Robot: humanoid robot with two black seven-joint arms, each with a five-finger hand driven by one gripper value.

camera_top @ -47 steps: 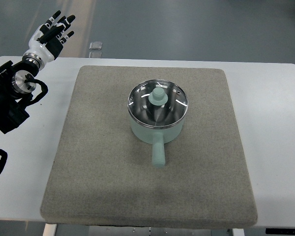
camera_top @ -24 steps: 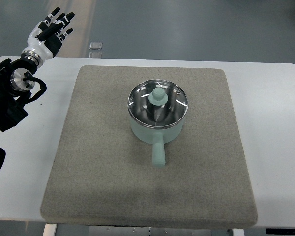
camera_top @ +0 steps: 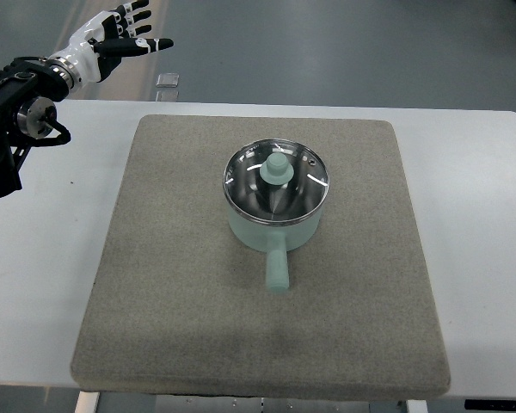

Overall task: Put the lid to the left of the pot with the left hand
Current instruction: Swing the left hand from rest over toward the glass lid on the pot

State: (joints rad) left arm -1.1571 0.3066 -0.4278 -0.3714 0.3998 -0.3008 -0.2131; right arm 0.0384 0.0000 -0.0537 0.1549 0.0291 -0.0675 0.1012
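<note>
A pale green pot (camera_top: pixel 275 225) with a short handle pointing toward me stands in the middle of the grey mat (camera_top: pixel 181 284). Its glass lid (camera_top: pixel 278 178) with a green knob (camera_top: pixel 277 167) sits on the pot. My left hand (camera_top: pixel 125 39) hovers at the top left, beyond the table's far edge and well away from the pot. Its fingers are stretched out to the right and hold nothing. The right arm does not show.
The mat lies on a white table (camera_top: pixel 482 215). A small clear object (camera_top: pixel 166 80) rests on the floor behind the table's far edge. My left arm's dark body (camera_top: pixel 9 129) lies over the table's left side.
My left hand has swung up and to the right, turning from pointing away to pointing rightward. Pot and lid have not moved.
</note>
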